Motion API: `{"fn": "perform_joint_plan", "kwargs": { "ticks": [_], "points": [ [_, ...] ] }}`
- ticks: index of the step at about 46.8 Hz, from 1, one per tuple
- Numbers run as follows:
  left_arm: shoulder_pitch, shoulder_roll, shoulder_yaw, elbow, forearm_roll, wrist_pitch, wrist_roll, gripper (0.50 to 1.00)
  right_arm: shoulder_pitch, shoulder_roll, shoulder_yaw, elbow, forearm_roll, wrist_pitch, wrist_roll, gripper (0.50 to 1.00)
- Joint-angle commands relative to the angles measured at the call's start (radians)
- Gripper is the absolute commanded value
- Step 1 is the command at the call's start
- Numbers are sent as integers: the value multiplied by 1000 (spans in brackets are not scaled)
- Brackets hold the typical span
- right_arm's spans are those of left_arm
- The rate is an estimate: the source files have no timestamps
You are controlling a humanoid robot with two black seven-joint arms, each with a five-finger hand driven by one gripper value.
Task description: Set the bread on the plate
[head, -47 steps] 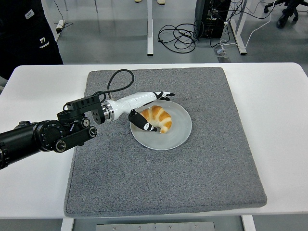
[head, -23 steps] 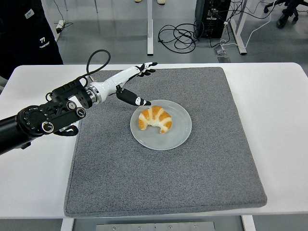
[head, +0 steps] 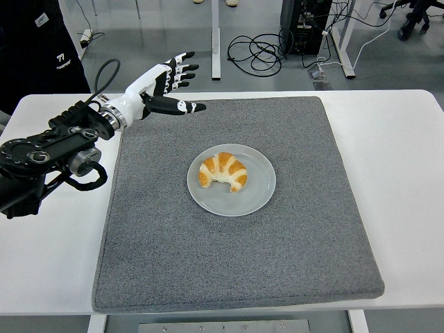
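Observation:
A golden croissant [head: 223, 172] lies on the round white plate [head: 253, 198] in the middle of the grey mat [head: 236, 243]. My left hand [head: 171, 84] is white with black fingertips. It is raised over the mat's far left corner, well up and left of the plate, with fingers spread and holding nothing. The black left arm [head: 48, 149] comes in from the left edge. The right arm is not in view.
The mat covers most of the white table [head: 406, 180]. A person in dark clothing [head: 38, 48] stands at the top left behind the table. Cables and table legs are on the floor beyond the far edge.
My left hand has let go of the croissant, lifted off the plate and drawn back up and to the left. The croissant stays on the plate.

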Motion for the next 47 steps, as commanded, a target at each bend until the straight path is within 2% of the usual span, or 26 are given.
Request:
{"fn": "perform_joint_plan", "kwargs": {
  "ticks": [1,5,13,24,34,47],
  "points": [
    [11,3,-38,29,-72,-81,1,949,0,0,0,0,-1,1,0,1000],
    [18,3,-71,76,-110,-146,1,951,0,0,2,0,-1,1,0,1000],
    [50,2,-156,142,-150,-240,4,949,0,0,2,0,-1,1,0,1000],
    [107,3,-204,175,-179,-329,22,949,0,0,2,-2,-1,1,0,1000],
    [141,48,-230,176,-219,-462,22,951,0,0,2,-2,-1,1,0,1000],
    [185,54,-255,178,-218,-470,16,965,0,0,2,0,-1,1,0,1000]
  ]
}}
